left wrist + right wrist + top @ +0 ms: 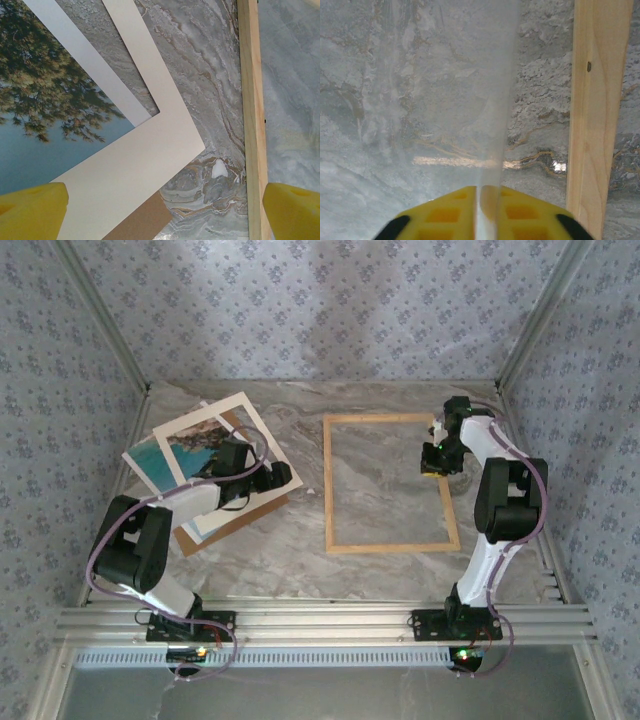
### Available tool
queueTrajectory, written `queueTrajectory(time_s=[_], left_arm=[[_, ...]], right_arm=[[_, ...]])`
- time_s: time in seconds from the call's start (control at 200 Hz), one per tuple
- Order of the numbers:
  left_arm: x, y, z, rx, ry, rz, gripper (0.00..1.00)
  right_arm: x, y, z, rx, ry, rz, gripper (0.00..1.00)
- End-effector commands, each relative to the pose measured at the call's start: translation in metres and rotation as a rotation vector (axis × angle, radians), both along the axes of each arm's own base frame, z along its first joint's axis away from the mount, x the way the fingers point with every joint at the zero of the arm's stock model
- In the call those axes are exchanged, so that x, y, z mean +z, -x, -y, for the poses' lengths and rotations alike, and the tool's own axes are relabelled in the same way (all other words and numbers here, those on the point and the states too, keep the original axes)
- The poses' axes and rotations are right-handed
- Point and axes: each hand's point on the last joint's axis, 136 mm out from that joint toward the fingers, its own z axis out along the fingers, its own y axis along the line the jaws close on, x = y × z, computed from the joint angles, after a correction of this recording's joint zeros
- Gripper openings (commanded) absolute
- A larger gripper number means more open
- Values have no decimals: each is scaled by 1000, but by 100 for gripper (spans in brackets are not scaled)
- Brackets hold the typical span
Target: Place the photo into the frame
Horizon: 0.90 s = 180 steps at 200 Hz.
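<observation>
Up close, clear pane (487, 125) between right fingers (445, 215), beside frame (597, 100) rail

I make out no writing, label, brand or number on the photo (150, 462), on the frame (328, 485), or on anything else in my three feeds.
</observation>
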Motion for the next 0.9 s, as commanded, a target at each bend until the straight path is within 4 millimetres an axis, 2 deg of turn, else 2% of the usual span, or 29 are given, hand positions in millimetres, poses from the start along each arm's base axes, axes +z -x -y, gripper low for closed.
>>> queueTrajectory(time_s=[0.0,0.245,0.395,0.605,0.77,0.835,0.895], left_arm=[[10,-8,6,-16,2,31,100],[10,-6,6,-18,1,31,100],[10,-6,6,-18,-1,31,100],[9,-6,6,-17,-2,29,100],[9,-6,1,-8,-26,34,100],[11,-7,-4,4,-52,49,100],[14,-7,-13,27,-92,68,100]], right_arm=[[-4,-1,0,-24,-39,-6,25],[-10,-11,5,-86,-110,18,55],[-20,-14,14,-126,-121,12,68],[-24,-17,26,-167,-112,22,72],[-3,-23,42,-201,-20,119,73],[12,-27,40,-194,12,181,74],[25,-30,26,-149,40,249,75]])
